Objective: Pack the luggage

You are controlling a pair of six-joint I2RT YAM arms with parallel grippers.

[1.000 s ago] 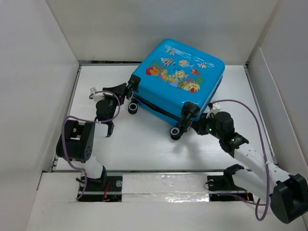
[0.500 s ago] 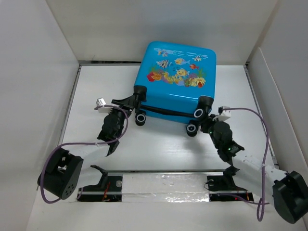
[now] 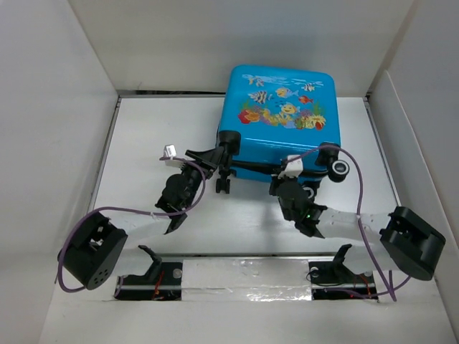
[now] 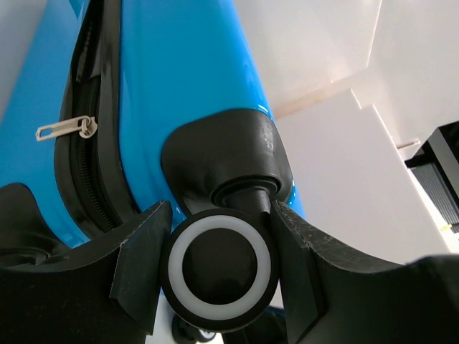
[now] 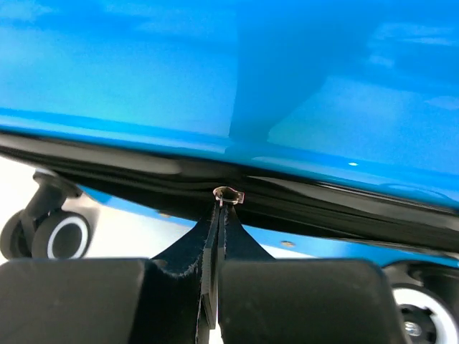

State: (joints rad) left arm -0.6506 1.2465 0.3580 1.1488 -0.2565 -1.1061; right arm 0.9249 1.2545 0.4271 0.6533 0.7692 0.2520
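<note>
Over on the left, the left arm is reaching in across the white table (image 3: 136, 150), its purple cable (image 3: 129, 210) looping back toward the base. The left gripper (image 3: 223, 152) is sitting at the near left corner of the luggage (image 3: 283, 107). From the left wrist view its two fingers (image 4: 140, 269) are standing partly apart and clamping the caster wheel (image 4: 219, 266) between them, one on each side of that black wheel with its white ring. Just above the grip, a silver zip tab (image 4: 64, 130) is hanging off the black zip line.

In the middle, the bright-blue luggage is lying at the far side of the table, right of centre and up near the back wall. Its fish-and-coral face is showing to the overhead camera and its wheeled end is pointing toward the arms.

Moving right, the right gripper (image 3: 290, 172) is pressing up to the near edge of the case. In the right wrist view its fingers (image 5: 188, 247) are squeezed flat together, pinching the zipper pull (image 5: 228, 195) right at the black zip seam. A second wheel (image 5: 54, 236) is showing low on the left there. Furthest right, the corner wheel (image 3: 338, 169) is jutting out beside the right arm's cable.
</note>
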